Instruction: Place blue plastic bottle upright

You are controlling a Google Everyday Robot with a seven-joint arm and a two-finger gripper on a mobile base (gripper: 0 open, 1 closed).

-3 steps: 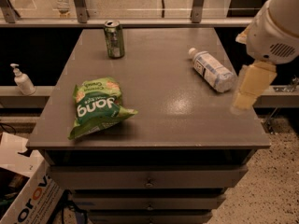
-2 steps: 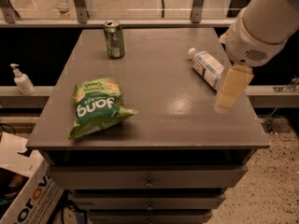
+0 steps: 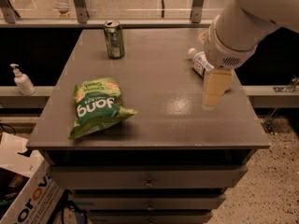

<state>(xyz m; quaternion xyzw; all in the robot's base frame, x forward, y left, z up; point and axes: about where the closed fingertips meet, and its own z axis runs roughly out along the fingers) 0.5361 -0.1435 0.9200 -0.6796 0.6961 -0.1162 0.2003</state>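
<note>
Here's the robot's cream-coloured two-finger gripper (image 3: 212, 99), hanging tip-down low over the right side of the flat grey table top (image 3: 159, 78), just in front of the target. Whether the claw is spread or pressed together, I cannot tell, but it holds nothing. Right behind it is the small clear plastic bottle with the white cap and pale blue label (image 3: 200, 63), lying on its side near the table's right edge, cap pointing back-left and its far end hidden behind the bulky white wrist. So the task is barely begun, with the grasp yet to come. The danger, as I read it, is that a round bottle on its side rolls: a glancing touch from the claw could send it toward that nearby right edge and off. A pinch too close to the cap could also let it swing, or tip over when set down. Well apart, the green soda can (image 3: 114, 39) stands at the back left, and the green crinkled snack bag (image 3: 96, 105) lies front left.
</note>
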